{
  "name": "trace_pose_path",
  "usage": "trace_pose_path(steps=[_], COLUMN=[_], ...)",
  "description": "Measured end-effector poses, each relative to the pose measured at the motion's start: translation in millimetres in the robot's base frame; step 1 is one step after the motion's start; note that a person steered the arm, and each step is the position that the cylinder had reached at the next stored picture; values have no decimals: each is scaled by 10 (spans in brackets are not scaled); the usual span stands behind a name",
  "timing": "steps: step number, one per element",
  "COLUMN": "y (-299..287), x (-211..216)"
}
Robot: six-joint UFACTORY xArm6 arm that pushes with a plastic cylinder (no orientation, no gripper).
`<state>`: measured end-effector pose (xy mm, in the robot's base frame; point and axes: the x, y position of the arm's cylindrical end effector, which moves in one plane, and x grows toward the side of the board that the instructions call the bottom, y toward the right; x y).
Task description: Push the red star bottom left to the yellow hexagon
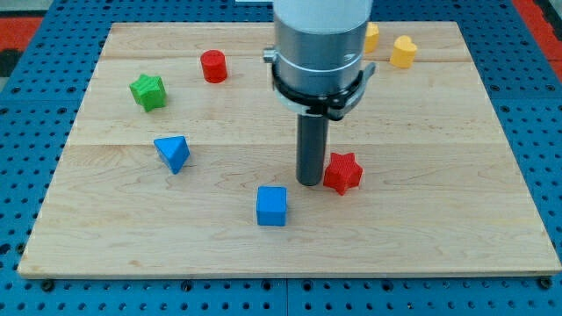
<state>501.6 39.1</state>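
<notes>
The red star (343,172) lies on the wooden board (421,228), right of centre. My tip (309,182) stands at the star's left side, touching or almost touching it. The yellow hexagon (371,36) is at the view's top, partly hidden behind the arm's grey body (318,44). The star lies well below the hexagon and slightly to its left.
A yellow heart-like block (403,51) sits right of the hexagon. A red cylinder (213,67) and a green star (148,91) are at the upper left. A blue triangle (173,153) is at the left, and a blue cube (272,205) is below-left of my tip.
</notes>
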Motion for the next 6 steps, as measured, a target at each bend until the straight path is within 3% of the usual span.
trace_pose_path(steps=[1, 4, 5, 6], y=[263, 514, 692, 951], x=[238, -939, -453, -979])
